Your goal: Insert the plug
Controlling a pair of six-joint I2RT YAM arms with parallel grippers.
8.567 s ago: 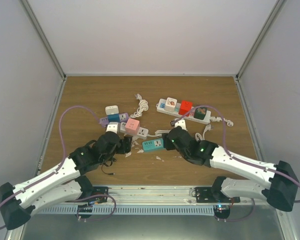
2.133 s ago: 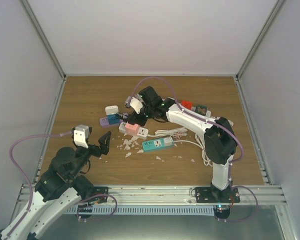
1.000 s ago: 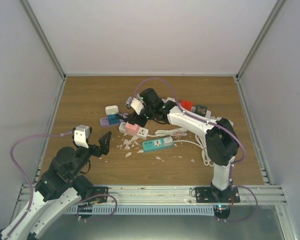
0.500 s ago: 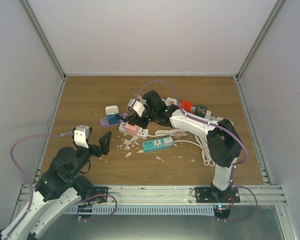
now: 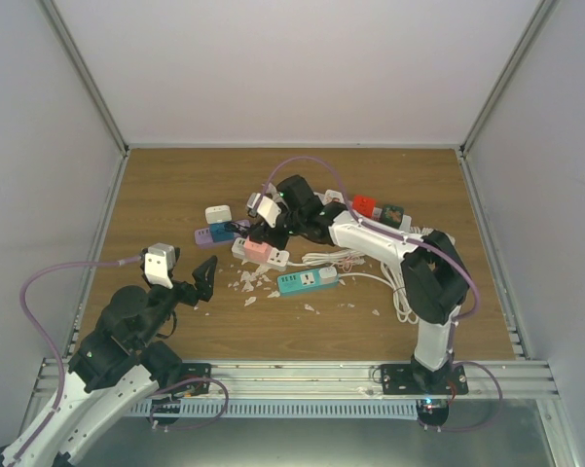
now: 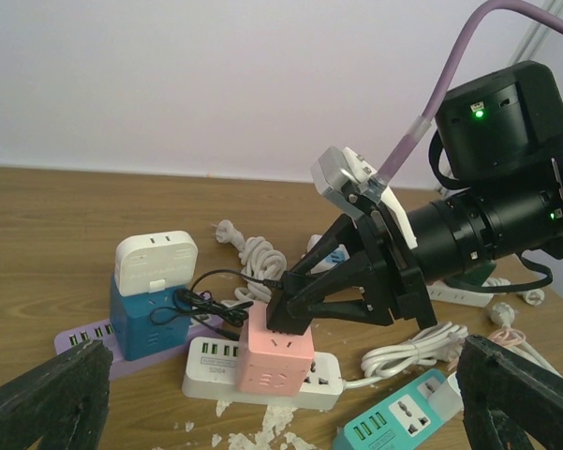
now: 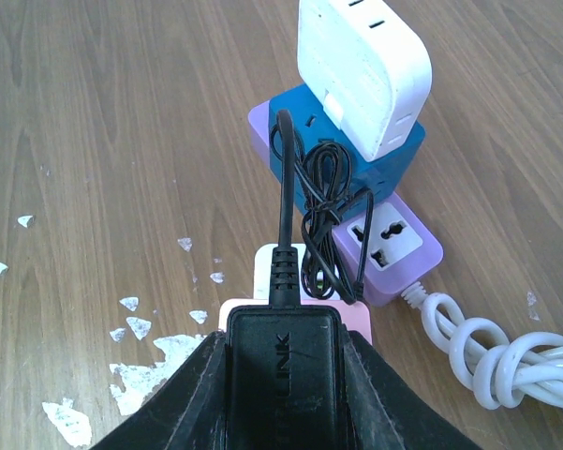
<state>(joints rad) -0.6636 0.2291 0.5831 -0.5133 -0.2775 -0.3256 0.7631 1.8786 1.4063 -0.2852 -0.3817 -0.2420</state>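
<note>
The plug (image 7: pixel 281 370) is a black block adapter with a thin black cord bundled behind it. My right gripper (image 7: pixel 281 403) is shut on its sides. In the left wrist view the plug (image 6: pixel 295 314) sits against the top of a pink cube socket (image 6: pixel 279 356), which stands on a white power strip (image 6: pixel 211 361). The plug's pins are hidden. From above, the right gripper (image 5: pixel 263 233) reaches in from the right over the pink cube (image 5: pixel 258 250). My left gripper (image 5: pixel 200 284) hangs open and empty at the near left, facing the cube, with a finger (image 6: pixel 47 403) at each lower corner of its wrist view.
A blue adapter (image 6: pixel 150 314) topped by a white charger sits on a purple strip just left of the cube. A teal strip (image 5: pixel 307 281) and a coiled white cable (image 5: pixel 336 258) lie to the right. Another white strip with red and green adapters (image 5: pixel 380 214) lies behind. White crumbs (image 5: pixel 245 282) litter the wood.
Since the earliest frame the left arm has drawn back to the near left, and the right arm has reached across to the pink cube with the plug. Over the last second almost nothing moves.
</note>
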